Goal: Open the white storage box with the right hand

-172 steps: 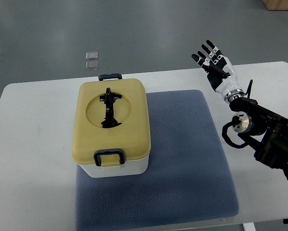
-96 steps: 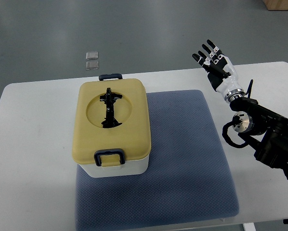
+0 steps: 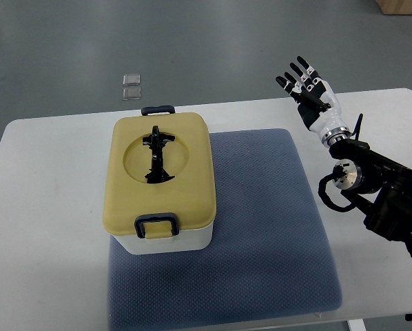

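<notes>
A white storage box (image 3: 192, 240) with a yellow lid (image 3: 162, 172) stands on the left part of a blue-grey mat (image 3: 261, 221). The lid is down, with a black folding handle (image 3: 156, 155) lying in its round recess and dark latches at the near end (image 3: 156, 225) and the far end (image 3: 158, 109). My right hand (image 3: 304, 83) hovers over the table's far right, well to the right of the box, fingers spread and holding nothing. Its black arm (image 3: 378, 189) comes in from the right edge.
The white table (image 3: 47, 227) carries the mat and box. Beyond its far edge, two small clear squares (image 3: 131, 86) lie on the grey floor. A cardboard corner (image 3: 402, 5) shows at the top right.
</notes>
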